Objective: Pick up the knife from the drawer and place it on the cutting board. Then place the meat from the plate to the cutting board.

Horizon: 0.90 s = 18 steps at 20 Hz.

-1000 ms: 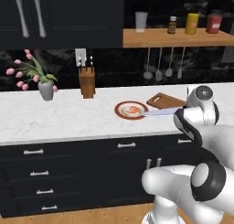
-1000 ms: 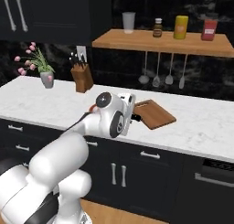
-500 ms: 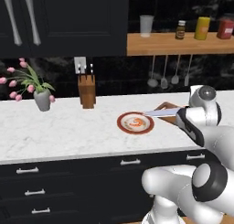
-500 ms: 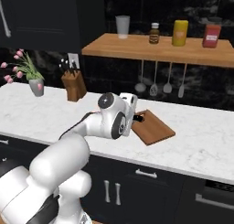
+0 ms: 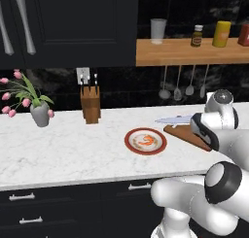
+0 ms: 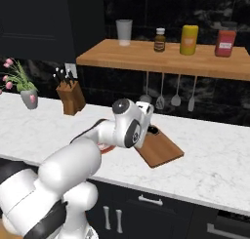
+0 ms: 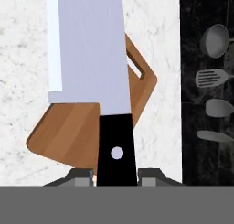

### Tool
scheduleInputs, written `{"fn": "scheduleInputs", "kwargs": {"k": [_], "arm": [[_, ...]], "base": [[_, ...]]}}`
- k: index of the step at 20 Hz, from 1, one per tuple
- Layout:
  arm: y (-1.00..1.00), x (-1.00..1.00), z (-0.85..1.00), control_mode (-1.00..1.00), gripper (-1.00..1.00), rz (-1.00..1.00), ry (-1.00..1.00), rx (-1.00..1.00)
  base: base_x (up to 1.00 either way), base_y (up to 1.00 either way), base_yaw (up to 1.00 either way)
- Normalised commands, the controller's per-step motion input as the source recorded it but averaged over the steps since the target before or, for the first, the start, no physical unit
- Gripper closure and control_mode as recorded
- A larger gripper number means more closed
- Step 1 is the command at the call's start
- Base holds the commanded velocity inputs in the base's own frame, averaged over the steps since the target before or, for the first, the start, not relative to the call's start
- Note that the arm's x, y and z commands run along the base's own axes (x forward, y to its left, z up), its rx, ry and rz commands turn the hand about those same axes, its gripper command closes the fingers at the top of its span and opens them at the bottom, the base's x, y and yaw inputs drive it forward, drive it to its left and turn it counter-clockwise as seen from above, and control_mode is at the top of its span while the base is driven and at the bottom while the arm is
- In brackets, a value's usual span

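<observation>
A white marble counter (image 5: 63,154) runs across the middle of the left base view, with black cabinets below and a long wooden wall shelf (image 5: 189,51) in the upper right. The robot's white arm fills the lower right of that frame and reaches up to the counter's right side.

The cutting board (image 6: 158,149) lies flat on the counter at the centre of the right base view, partly behind the arm's wrist. In the left base view the plate (image 5: 145,141) sits at centre, just left of the board, with the small orange-pink meat (image 5: 145,140) on its cream middle.

The gripper (image 7: 116,176), at the bottom centre of the hand view, is closed on the black handle of the knife (image 7: 91,54). The silver blade runs up the frame over the board; in the left base view it points left, level, above the board's far end and toward the plate.

To set it down well, the hand should probably lower until blade and handle rest flat within the board's edges, clear of the plate, and only then open its fingers. Letting go too high could make the knife bounce or slide off.
</observation>
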Motion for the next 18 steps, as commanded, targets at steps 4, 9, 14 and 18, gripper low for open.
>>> {"fn": "scheduleInputs", "kwargs": {"k": [4,9,14,18], "arm": [[-0.30,0.13,-0.36,-1.00,1.00,-0.48,0.41,0.22],[-0.21,0.21,-0.23,-1.00,1.00,-0.44,0.29,0.19],[-0.56,0.00,-0.42,-1.00,1.00,-0.23,0.22,0.25],[-0.28,0.00,-0.50,-1.00,1.00,-0.13,0.00,0.30]], "base": [[0.00,0.00,0.00],[0.00,0.00,0.00],[0.00,0.00,0.00],[0.00,0.00,0.00]]}}
